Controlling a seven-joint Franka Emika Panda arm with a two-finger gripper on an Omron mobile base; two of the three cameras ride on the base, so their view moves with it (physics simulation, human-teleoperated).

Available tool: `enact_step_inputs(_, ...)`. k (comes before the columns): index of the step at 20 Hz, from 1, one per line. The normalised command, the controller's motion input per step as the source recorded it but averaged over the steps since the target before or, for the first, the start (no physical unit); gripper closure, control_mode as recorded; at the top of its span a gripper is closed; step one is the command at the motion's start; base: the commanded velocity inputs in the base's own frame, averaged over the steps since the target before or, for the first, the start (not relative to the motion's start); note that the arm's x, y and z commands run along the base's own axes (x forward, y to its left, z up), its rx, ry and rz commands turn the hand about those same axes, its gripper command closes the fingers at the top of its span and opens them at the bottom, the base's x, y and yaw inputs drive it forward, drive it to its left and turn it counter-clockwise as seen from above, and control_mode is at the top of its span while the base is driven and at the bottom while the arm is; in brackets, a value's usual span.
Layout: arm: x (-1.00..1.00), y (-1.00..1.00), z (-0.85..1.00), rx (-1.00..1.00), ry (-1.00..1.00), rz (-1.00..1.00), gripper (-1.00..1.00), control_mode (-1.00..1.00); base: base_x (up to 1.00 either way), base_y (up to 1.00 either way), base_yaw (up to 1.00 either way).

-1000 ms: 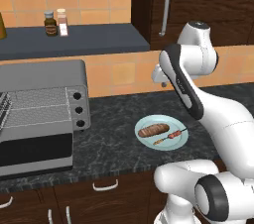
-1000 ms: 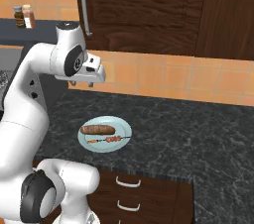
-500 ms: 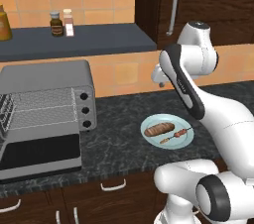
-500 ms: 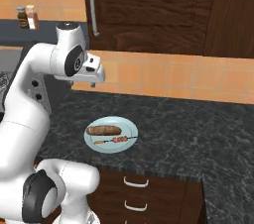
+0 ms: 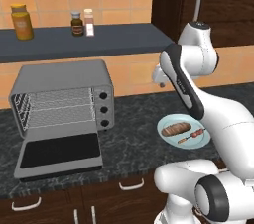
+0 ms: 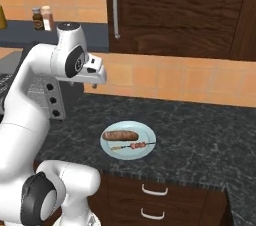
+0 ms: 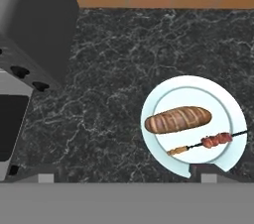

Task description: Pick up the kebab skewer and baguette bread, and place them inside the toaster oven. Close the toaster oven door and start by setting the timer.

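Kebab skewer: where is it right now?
The kebab skewer lies on the pale blue plate beside the baguette, on the dark counter to the right of the open toaster oven.

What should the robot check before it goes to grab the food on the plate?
1. Toaster oven door down and open: ok.
2. Wire rack free for food: ok.
3. Baguette bread lying on the plate: ok.
4. Kebab skewer on the plate beside the bread, apart from it: ok.
5. Tool open and holding nothing: ok.
6. Tool directly over the food: not ok, the plate sits off to one side in the hand view.
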Motion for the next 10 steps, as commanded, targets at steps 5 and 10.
enact_step_inputs(5, 0.0, 0.0, 0.0, 0.0, 0.0, 0.0, -1.0, 1.0, 0.36, 0.04, 0.11)
enact_step_inputs(10, 0.0, 0.0, 0.0, 0.0, 0.0, 0.0, -1.0, 1.0, 0.4, 0.06, -0.01)
